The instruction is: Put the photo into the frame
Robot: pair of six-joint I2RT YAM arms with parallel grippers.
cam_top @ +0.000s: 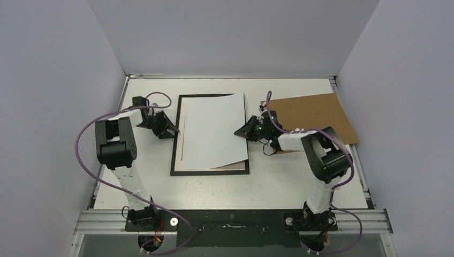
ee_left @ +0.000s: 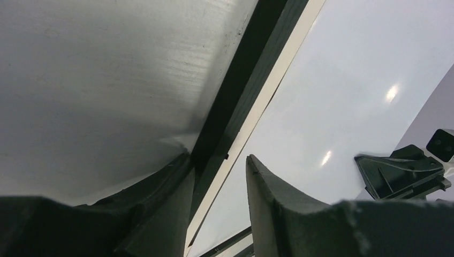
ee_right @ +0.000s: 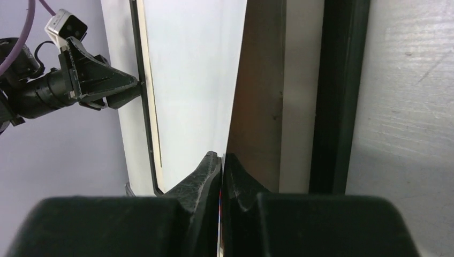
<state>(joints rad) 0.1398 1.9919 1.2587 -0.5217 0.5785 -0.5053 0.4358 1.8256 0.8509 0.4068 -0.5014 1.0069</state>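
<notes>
White table [cam_top: 278, 184] bears the frame [cam_top: 209, 172]; right gripper [ee_right: 220, 160] pinches the photo [cam_top: 214, 131] by its edge, left gripper [ee_left: 219, 160] gapes, frame rail between its fingers

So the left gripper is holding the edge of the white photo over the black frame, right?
No, it's the right gripper that pinches the edge of the photo over the black frame, as the right wrist view shows. The left gripper is open at the frame's side.

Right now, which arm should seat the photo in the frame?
Right. The right gripper is shut on the photo at its right edge; the left gripper is open at the left rail of the frame.
</notes>
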